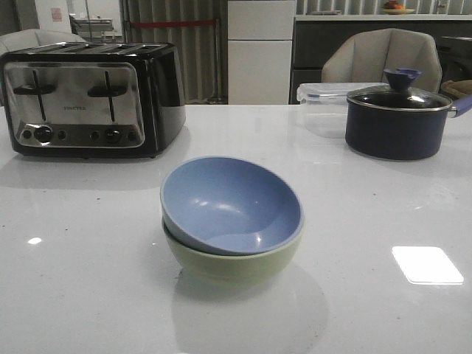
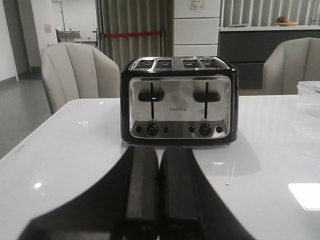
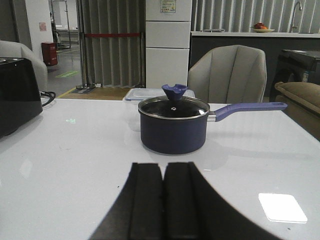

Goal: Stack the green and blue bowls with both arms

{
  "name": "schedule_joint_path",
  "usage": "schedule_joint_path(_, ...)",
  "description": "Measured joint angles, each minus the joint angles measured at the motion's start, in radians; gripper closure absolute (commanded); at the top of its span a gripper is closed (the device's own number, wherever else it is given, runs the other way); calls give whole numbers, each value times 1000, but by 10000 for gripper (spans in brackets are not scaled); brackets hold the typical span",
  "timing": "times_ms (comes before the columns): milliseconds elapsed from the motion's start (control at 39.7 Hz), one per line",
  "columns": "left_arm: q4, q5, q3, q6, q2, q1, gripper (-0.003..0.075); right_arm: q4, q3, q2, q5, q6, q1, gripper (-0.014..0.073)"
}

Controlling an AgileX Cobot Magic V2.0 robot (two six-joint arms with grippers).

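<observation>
Centrally, blue bowl tilted inside green bowl, both fingers seemingly closed, empty.

Toaster — chrome and black, on white table; navy lidded pot well apart from it, clear container touching the pot's side.
</observation>
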Motion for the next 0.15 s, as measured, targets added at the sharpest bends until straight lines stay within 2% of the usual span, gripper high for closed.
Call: schedule_joint_path(151, 0, 0, 0, 0, 0, 0, 622, 0, 0, 0, 0, 0, 0, 558)
